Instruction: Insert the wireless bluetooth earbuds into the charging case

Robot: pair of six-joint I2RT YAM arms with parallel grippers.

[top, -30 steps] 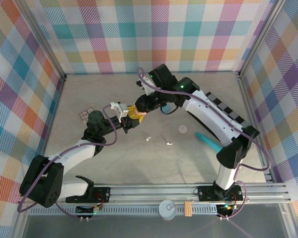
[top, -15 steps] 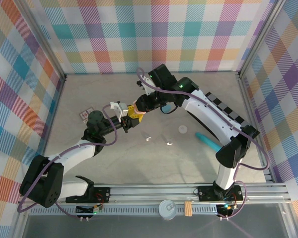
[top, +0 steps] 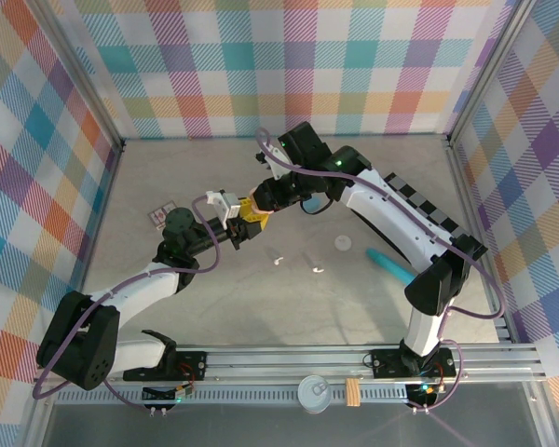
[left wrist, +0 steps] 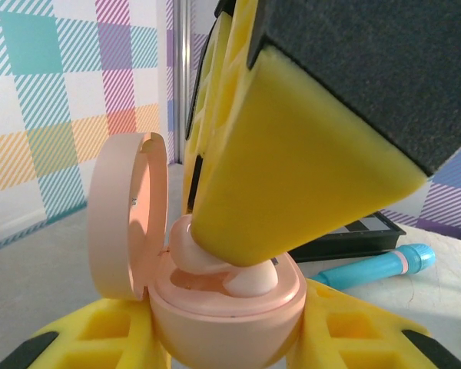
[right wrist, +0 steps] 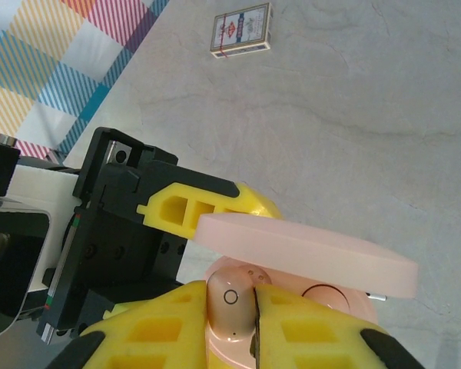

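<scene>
Desk [top: 214, 307] of pale grey marbled surface lies inside plaid-patterned walls, and both arms reach over its middle and meet there. The left gripper [top: 240, 228], with yellow padded fingers, is clamped around the round pink plastic charging case [left wrist: 230, 307], held off the desk with its hinged lid [left wrist: 131, 215] standing open and nearly upright on the left in the left wrist view. The right gripper [top: 258, 207] comes down on the case from the far side; in its own wrist view its yellow pads [right wrist: 169, 338] are pinched narrowly on a small glossy pink earbud [right wrist: 232, 304], which sits just under the edge of the raised lid. From the left wrist view that earbud [left wrist: 238, 273] has its lower end down inside the open base of the case, beneath the right gripper's yellow finger. A long teal plastic tube [top: 391, 265] lies on the desk well to the right, near the right arm's forearm. A small printed card box [top: 160, 215] rests flat to the left of the left gripper. A flat white round disc [top: 343, 243] lies between the grippers and the tube. Two tiny white earbud pieces [top: 279, 260] [top: 317, 270] lie loose on the desk just nearer than the grippers, apart from each other.
</scene>
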